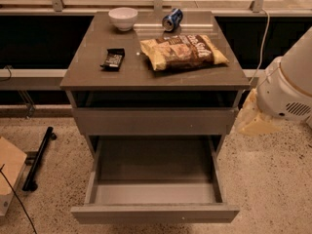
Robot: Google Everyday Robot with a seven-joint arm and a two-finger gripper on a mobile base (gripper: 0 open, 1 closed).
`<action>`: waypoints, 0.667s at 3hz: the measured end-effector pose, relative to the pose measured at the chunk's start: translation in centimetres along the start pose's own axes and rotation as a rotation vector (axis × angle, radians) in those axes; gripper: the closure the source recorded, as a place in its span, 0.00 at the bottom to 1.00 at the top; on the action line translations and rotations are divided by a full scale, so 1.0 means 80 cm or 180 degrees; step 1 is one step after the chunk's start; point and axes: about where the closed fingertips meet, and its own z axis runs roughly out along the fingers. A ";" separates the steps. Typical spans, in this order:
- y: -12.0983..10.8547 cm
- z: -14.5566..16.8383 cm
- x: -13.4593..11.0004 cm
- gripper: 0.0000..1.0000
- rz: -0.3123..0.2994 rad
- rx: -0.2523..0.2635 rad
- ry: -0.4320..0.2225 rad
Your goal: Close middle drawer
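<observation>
Gripper (pixel 253 119): at the right of the cabinet (pixel 78 84), level with the upper drawer front (pixel 153 121) and just beside the cabinet's right corner. Only a pale cream, blunt, wedge-like shape shows. Its rear is covered by the arm's rounded white housing (pixel 287 89), which has a small vent grille and is cut off by the right edge. Whether the gripper is apart or together cannot be told. It touches nothing that can be made out.

Middle drawer (pixel 156 212): below and left of the gripper, pulled well out of the cabinet toward the camera. Its flat, handleless grey-brown front strip sits near the bottom edge. Two thin side walls and a smooth grey inner floor are exposed. The rear of the floor lies in shadow under the upper drawer front.

Drawer fronts counted: two. The upper one is a taller plain panel with a dark gap between it and the top.

Items on the cabinet's smooth brown top: four.
- One white round bowl (pixel 123 18), back left.
- One blue can (pixel 172 19), on its side, back centre.
- One crinkled snack bag (pixel 183 51), lying flat, right of centre. Its print is not legible.
- One small dark wrapped bar (pixel 113 59), left of the bag and apart from it.

Floor (pixel 273 179): speckled terrazzo. One black bar (pixel 39 158) lies at the left. A tan board (pixel 9 165) beside it is cut off by the left edge.
</observation>
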 end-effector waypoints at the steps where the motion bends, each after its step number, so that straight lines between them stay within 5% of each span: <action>1: 0.011 0.029 -0.005 1.00 -0.0117 -0.0121 -0.0057; 2: 0.027 0.071 -0.007 1.00 -0.0183 -0.0263 -0.0166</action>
